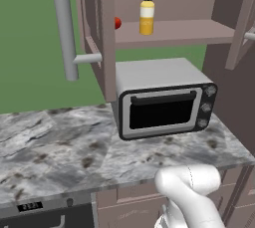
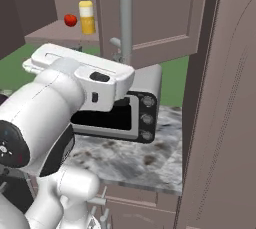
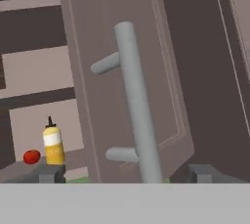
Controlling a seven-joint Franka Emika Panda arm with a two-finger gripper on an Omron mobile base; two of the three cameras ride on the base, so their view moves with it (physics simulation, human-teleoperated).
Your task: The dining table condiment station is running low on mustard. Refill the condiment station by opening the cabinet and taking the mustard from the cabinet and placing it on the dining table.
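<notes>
While the gripper gapes wide, the mustard stands far left on the cabinet shelf.

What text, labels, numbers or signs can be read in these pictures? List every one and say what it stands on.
Small pale digits on a dark display at the front of the appliance under the marble counter: too blurred to read.
Mustard bottle: no label visible.
Toaster oven: three knobs, no markings readable.
Cabinet doors and handles: no writing.
So nothing can be read for certain.
</notes>
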